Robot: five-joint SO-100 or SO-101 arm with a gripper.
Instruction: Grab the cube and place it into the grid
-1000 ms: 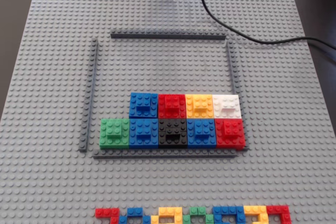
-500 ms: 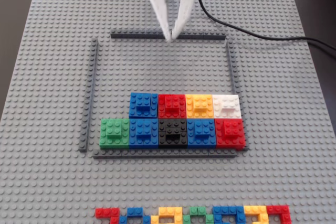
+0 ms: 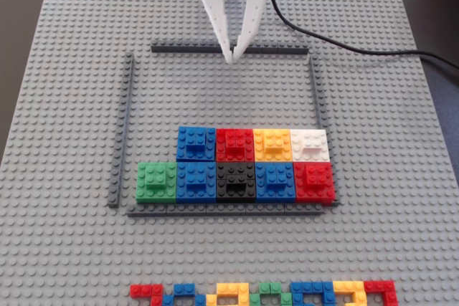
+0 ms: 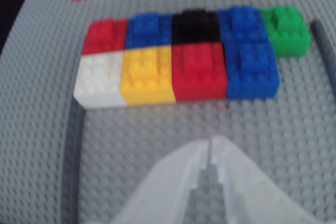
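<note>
Cubes: nine already sit in the grid point(image 3: 130, 134), a frame of thin dark strips on the grey studded surface point(image 3: 64, 69). In the fixed view the back row is blue point(image 3: 196, 143), red point(image 3: 234, 144), yellow point(image 3: 272, 144), white point(image 3: 310, 144); the front row is green point(image 3: 155, 181), blue, black point(image 3: 236, 180), blue, red point(image 3: 313, 180). No loose cube is evident near the end effector point(image 3: 234, 58); the only other bricks are a row of mixed-colour pieces point(image 3: 265, 294) at the near edge of the surface, outside the frame and cut off by the picture. The end effector hovers at the frame's far strip point(image 3: 229, 49), tips drawn together to a point with nothing between them; the wrist view point(image 4: 210, 145) agrees, showing both tips meeting over bare studs. Governing relation: any next brick lies toward the camera in the fixed view, past the whole grid, well apart from the end effector. Placed cubes stand directly between the two, so a low straight reach would likely strike them; my judgement is the arm must lift over them. Free grid space is the back half of the frame, right under the end effector, plus one gap left of the back-row blue. Cable point(image 3: 358, 46) trails off to the right, clear of the work.
</note>
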